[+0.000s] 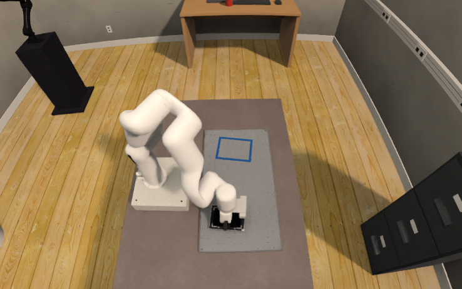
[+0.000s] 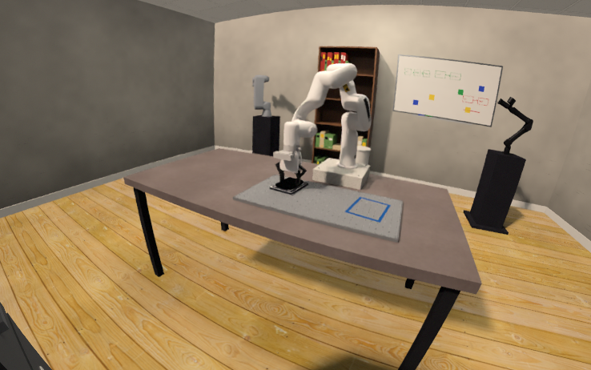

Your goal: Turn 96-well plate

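Observation:
The black 96-well plate (image 1: 216,221) (image 2: 286,186) lies in the plate nest N1 (image 1: 243,228) (image 2: 275,188) near the front of the grey perforated mat (image 1: 255,191) (image 2: 323,205). My gripper (image 1: 226,226) (image 2: 288,180) stands straight down over the plate, its black fingers spread wide astride it and shut on its sides. The wrist hides most of the plate in the top view. The cut-off corner and the A1 mark are too small to make out.
A blue marked rectangle (image 1: 218,148) (image 2: 352,205) lies at the mat's far end. The arm's white base block (image 1: 159,197) (image 2: 339,174) stands beside the mat on the brown table (image 1: 153,252) (image 2: 196,182). Black pedestals, a desk and cabinets stand off the table.

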